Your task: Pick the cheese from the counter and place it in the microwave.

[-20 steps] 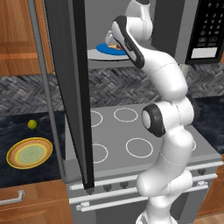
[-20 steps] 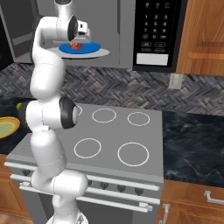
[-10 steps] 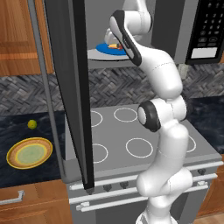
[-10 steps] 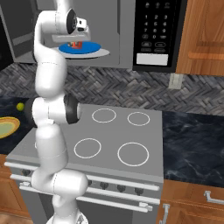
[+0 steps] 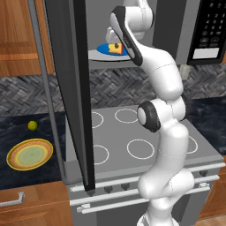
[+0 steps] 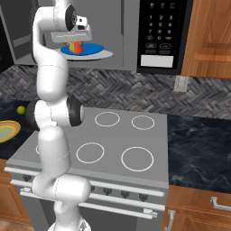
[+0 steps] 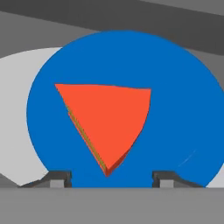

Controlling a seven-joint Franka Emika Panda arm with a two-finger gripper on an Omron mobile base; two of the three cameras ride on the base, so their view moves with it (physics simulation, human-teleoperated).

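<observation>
- Since the frame a second earlier, the upper arm links had swung toward the left of the left base view, while the hand stayed at the mouth of the large grey microwave (image 6: 113,31); the base views themselves had not shifted.
- Two-finger gripper (image 7: 105,178): in the hand view the two dark tips stood apart at the lower edge, one on each side of the wedge's point, not pressing it. Judged parted, holding nothing.
- Small red-orange wedge of cheese (image 7: 107,122) lay on the blue disc (image 7: 175,96) of the white turntable (image 7: 17,109), inside the microwave. It sat centre-low in the hand view, upper centre in the left base view (image 5: 116,48), and upper left in the right base view (image 6: 76,46).
- Placement looked done; withdrawal remained.
- Risk: the tips still bracketed the wedge, so a sideways or tilted retreat could nudge it off the disc.
- Risk: the dark open microwave door (image 5: 70,88) hung just left of the arm in the left base view; a wide swing outward could strike it.
- Dark marbled stone counter (image 5: 26,132), yellow-rimmed plate (image 5: 29,154) and tiny yellow-green ball (image 5: 32,125) sat lower left, well clear.
</observation>
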